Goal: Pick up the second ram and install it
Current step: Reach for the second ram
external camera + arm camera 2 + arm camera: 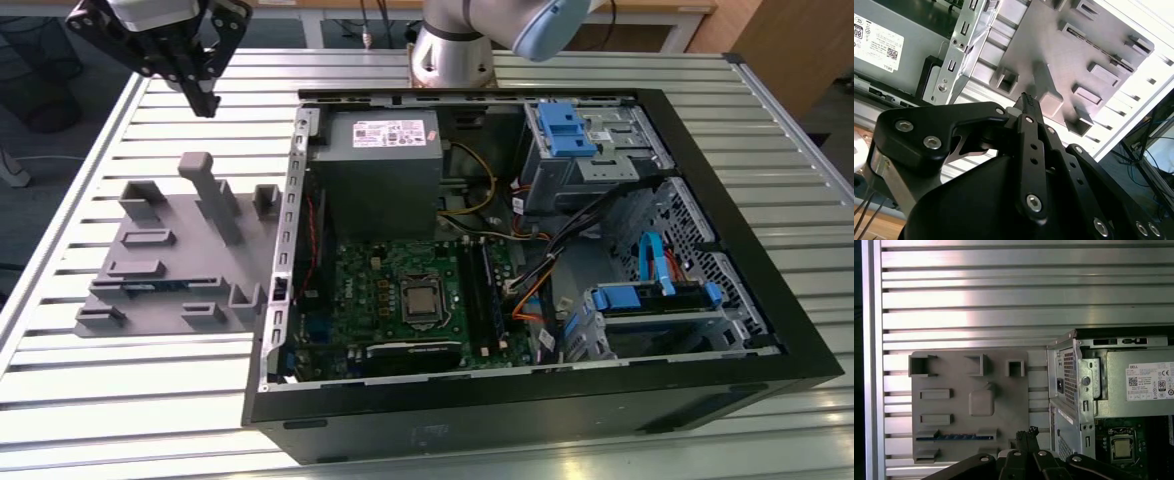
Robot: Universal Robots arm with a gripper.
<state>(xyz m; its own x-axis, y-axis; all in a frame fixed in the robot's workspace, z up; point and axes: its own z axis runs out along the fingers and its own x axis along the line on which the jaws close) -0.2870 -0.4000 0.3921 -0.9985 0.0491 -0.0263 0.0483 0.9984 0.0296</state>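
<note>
Closest to the wrist cameras, our gripper [1026, 100] has its two black fingers drawn together to a single tip with nothing between them. In the exterior view it hangs over the far corner of the slatted table [240, 130] on that view's left, well apart from everything it has to touch. Below and beyond it lies the grey holder tray [954, 370], flat on the table beside the open computer case [787, 340]. The second ram [949, 437] stands on edge in a long slot near the tray's edge that faces the exterior camera, showing us just a thin dark-bluish strip. We judge the step in hand to be the reach for that stick. To do it well, we would open the fingers before coming down and turn the wrist so the pads meet the two flat faces, not the ends. We would then grip near mid-length and lift straight along the slot so the board does not bind. Farthest off, inside the case, the motherboard [374, 290] carries the long black memory slots [483, 290] beside the processor socket; we cannot tell whether any is filled.
</note>
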